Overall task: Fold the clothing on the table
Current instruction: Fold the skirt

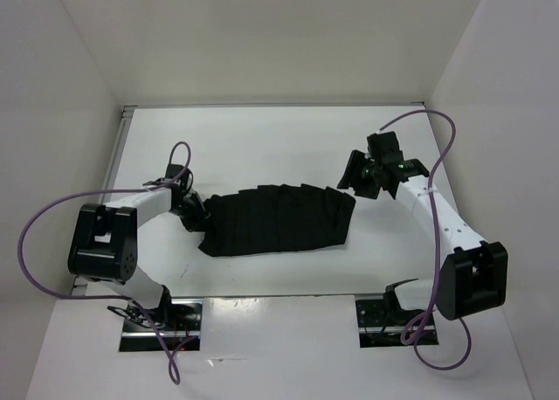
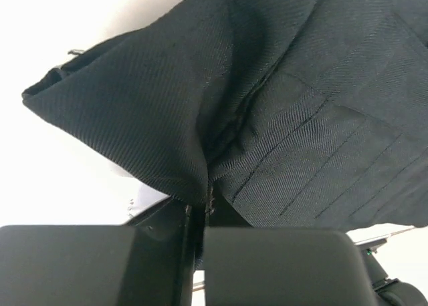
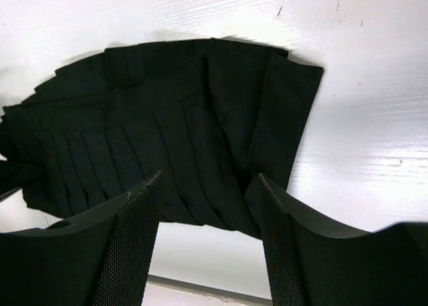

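The clothing (image 1: 279, 221) lay spread across the middle of the table (image 1: 262, 138), pleats running front to back, its long axis stretching from one arm to the other. At its left end my left gripper (image 2: 197, 219) was closed on a bunched ridge of the cloth, and the wrist view showed the fabric rising into a peak right at the jaws. That pinch looked narrow, and from that angle I couldn't tell whether it caught both layers or only the top one. If only the top, a lift would peel the garment apart rather than fold it. My right gripper (image 3: 208, 186) hung spread wide over the far right end, holding nothing, its fingers above the cloth and not clearly touching it. That was my main worry: with one end loose, any pull from the left would drag the whole piece across the glossy surface and skew the pleats. A fast lift could also slide the cloth out of so thin a bite.
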`<state>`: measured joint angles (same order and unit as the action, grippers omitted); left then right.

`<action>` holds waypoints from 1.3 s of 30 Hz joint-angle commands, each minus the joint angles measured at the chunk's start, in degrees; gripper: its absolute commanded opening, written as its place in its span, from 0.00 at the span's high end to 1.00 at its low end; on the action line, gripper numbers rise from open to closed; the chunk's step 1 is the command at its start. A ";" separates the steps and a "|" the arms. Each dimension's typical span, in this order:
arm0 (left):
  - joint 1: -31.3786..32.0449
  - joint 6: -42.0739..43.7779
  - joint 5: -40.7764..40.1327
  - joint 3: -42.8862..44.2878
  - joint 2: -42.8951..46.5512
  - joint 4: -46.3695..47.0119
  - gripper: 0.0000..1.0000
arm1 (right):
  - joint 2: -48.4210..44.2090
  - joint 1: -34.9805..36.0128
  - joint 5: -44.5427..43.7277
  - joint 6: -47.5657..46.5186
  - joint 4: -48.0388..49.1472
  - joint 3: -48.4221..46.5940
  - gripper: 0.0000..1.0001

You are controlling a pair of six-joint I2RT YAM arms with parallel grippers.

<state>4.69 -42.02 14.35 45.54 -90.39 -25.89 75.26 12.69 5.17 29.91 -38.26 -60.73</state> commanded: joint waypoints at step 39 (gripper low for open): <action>-0.38 4.84 4.02 18.88 -2.77 0.57 1.00 | 44.61 21.85 40.44 -6.27 5.04 -20.31 1.00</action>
<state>4.64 -37.58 16.78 62.70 -94.08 -26.09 118.63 33.52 42.50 25.58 -33.32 -78.43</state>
